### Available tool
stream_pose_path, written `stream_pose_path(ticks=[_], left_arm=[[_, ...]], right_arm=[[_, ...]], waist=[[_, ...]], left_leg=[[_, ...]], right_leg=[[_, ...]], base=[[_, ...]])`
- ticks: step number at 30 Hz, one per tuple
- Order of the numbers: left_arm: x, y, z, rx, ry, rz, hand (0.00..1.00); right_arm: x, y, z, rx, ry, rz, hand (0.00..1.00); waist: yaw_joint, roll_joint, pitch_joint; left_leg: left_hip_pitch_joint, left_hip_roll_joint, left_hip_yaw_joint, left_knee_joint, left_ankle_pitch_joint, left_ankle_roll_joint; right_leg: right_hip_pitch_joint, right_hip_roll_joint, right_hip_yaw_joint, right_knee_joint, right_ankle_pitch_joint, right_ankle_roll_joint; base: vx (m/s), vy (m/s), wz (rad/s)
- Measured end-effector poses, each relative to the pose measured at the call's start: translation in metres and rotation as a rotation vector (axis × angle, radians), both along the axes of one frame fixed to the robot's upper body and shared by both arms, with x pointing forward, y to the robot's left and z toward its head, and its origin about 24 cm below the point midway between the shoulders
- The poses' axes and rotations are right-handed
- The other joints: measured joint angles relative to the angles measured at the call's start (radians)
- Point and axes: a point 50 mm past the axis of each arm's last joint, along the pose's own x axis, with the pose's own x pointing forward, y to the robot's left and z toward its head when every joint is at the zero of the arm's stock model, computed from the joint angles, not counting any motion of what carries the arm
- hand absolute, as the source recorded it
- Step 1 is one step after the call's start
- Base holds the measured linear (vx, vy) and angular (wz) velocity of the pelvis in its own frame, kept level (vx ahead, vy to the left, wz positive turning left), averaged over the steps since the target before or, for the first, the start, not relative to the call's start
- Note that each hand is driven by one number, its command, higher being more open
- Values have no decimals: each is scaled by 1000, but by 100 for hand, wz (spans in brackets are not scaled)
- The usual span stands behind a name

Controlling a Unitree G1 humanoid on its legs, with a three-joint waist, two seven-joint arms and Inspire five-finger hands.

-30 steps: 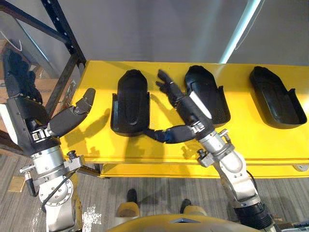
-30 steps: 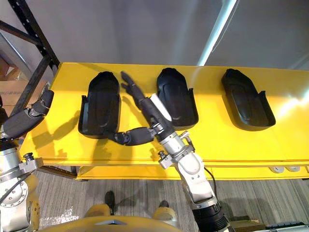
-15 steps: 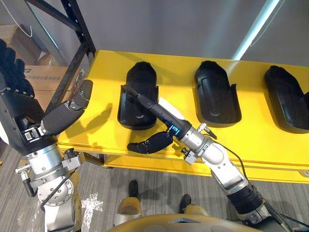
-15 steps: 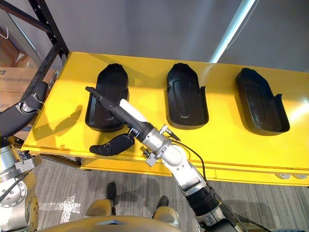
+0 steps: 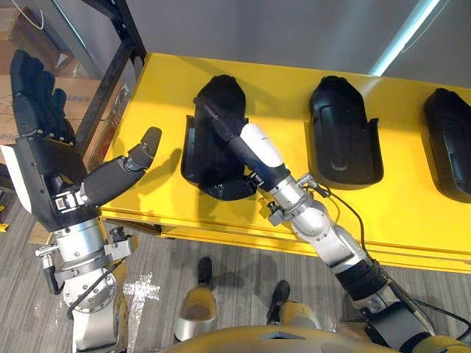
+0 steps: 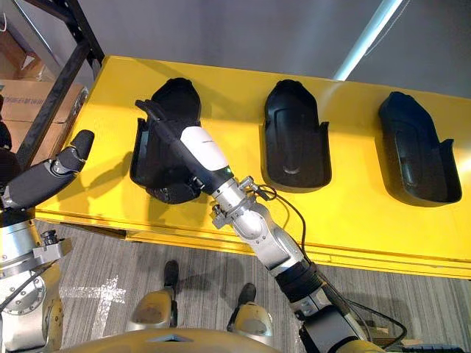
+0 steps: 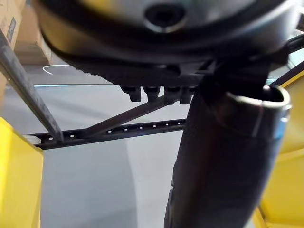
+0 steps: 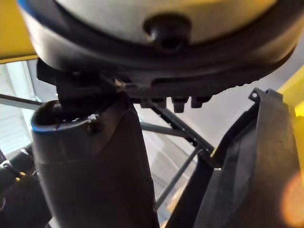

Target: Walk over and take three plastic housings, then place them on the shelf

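The right hand (image 5: 243, 151) is lying across the leftmost housing (image 5: 213, 110), its straight fingers (image 5: 210, 114) reaching slantwise over the shell toward its far left side, while the thumb (image 5: 229, 190) is curling round the open near edge from below; whether it is pinching that near edge at all, let alone how firmly, cannot be told. The hand is slanting across the housing's long axis, which is running from the near edge of the yellow table (image 5: 412, 220) away toward the far edge, with the narrow rounded nose pointing away from the robot and the wider open end facing it. The left hand (image 5: 44, 165) is hovering off the table's left end, fingers spread and straight, thumb (image 5: 121, 173) stretching toward the same housing but well apart from it, so the right hand is plainly the nearer one. The middle housing (image 6: 294, 140) and the right housing (image 6: 416, 154) are lying on the same table, parallel to the first, noses also pointing away. A dark shelf frame (image 5: 110, 73) is standing just beyond the table's left end
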Motion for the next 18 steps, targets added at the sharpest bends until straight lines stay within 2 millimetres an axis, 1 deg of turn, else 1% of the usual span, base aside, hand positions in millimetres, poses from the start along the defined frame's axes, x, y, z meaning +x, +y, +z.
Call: stream_pose_path(ticks=[4,5,10,14,18], left_arm=[[0,-2,-1,0,8,-20,100],[0,-2,-2,-2,10,-22,100],[0,-2,-2,-3,11,-33,100],[0,-2,-2,-2,12,-35,100],[0,-2,-2,-1,13,-36,100]], right_arm=[[7,3,5,13,-28,-12,100],[10,4,5,-14,-47,-21,100],[14,3,-1,-8,-35,-40,100],[20,6,1,-11,-46,-42,100],[21,8,0,-27,-60,-52,100]], waist=[[3,9,8],[3,11,11],[5,15,29],[6,15,31],[8,16,31]], left_leg=[[-1,-1,-6,0,0,0],[-2,-1,-10,0,0,0],[-3,-1,-21,0,1,0],[-7,-1,-25,0,2,0],[-14,-2,-29,0,3,0]], right_leg=[[2,-1,-4,0,-1,-1],[3,-1,-7,1,-1,-1],[2,-3,-17,17,-11,-5],[1,-3,-22,16,-11,-5],[-2,-4,-27,15,-11,-5]], base=[[-4,-1,1],[-14,-3,5],[-21,-4,8],[-9,-2,2],[2,-2,2]])
